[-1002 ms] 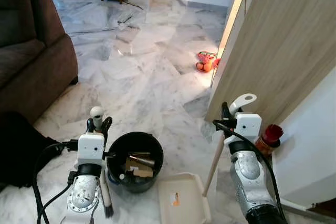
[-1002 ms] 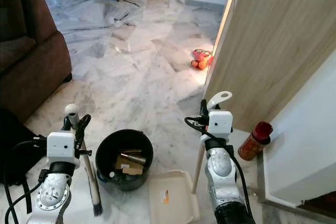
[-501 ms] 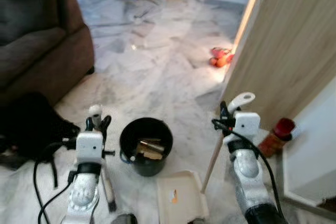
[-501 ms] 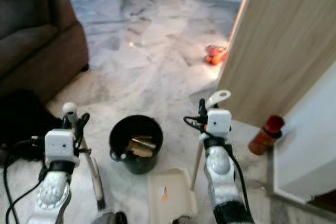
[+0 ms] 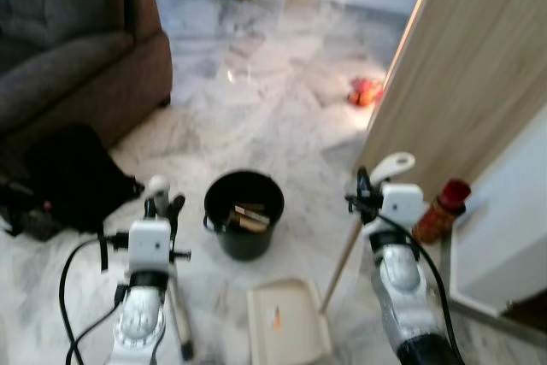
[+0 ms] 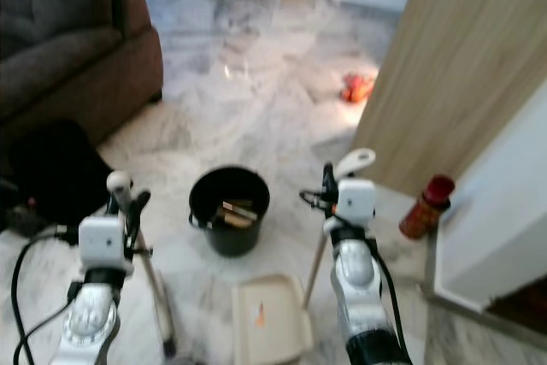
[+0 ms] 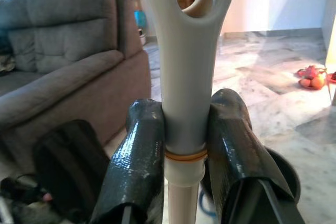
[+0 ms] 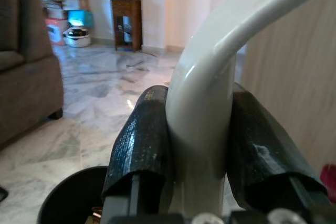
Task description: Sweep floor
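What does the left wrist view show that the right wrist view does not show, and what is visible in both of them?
Left wrist view alone: the left gripper shut on the broom handle, a black bag on the floor, and orange and red things far off on the marble.

Right wrist view alone: the right gripper shut on the dustpan handle, a small wooden stand, and a white appliance beside it.

Both: the grey sofa, the marble floor, and the rim of the black bucket.

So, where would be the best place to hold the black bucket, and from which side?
Grip the black bucket at its upper rim from above: its mouth is open and upright. Pick the near edge, since the scraps lie toward the far side inside.
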Tool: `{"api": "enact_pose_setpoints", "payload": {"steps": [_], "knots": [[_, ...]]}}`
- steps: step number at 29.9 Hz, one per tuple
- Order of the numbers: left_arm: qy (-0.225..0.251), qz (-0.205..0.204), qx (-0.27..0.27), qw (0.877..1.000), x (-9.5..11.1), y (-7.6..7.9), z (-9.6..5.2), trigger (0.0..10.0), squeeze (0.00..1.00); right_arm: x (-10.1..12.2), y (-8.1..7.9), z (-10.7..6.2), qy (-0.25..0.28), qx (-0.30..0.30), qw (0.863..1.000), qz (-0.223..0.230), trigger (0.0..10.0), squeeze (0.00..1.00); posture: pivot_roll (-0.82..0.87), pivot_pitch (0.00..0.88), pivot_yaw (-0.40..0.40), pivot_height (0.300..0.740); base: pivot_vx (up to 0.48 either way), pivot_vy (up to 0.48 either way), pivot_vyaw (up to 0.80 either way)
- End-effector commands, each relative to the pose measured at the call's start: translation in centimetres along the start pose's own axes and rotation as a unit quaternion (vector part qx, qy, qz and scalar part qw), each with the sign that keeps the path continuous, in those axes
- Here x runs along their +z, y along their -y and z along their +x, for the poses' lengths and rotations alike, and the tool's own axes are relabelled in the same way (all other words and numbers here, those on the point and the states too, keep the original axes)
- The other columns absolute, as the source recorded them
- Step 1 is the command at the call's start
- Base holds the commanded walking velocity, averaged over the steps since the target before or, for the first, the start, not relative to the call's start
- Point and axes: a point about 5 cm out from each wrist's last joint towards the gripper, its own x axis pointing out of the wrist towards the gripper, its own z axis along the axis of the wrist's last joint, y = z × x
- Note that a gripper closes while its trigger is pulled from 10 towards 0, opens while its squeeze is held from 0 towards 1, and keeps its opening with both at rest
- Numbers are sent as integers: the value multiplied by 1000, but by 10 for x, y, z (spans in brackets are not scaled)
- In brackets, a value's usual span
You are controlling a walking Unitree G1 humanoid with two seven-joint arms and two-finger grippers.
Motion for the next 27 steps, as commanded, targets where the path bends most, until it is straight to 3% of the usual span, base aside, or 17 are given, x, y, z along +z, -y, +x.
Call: {"api": "enact_pose_setpoints", "payload": {"steps": [1, 7, 27], "knots": [[23, 6, 0, 1000, 8, 0, 3, 10000, 0, 6, 2, 3, 16, -2, 1000, -2, 10000, 0, 120, 85, -62, 740, 0, 0, 0], [20, 7, -2, 1000, 6, 1, 3, 10000, 0, 5, 0, 4, 12, -2, 1000, 3, 10000, 0, 121, 82, -65, 740, 0, 0, -152], [19, 9, -7, 1000, 5, 2, 3, 10000, 0, 3, 0, 5, 7, -4, 1000, 4, 10000, 0, 125, 56, -62, 740, 0, 0, -800]]}}
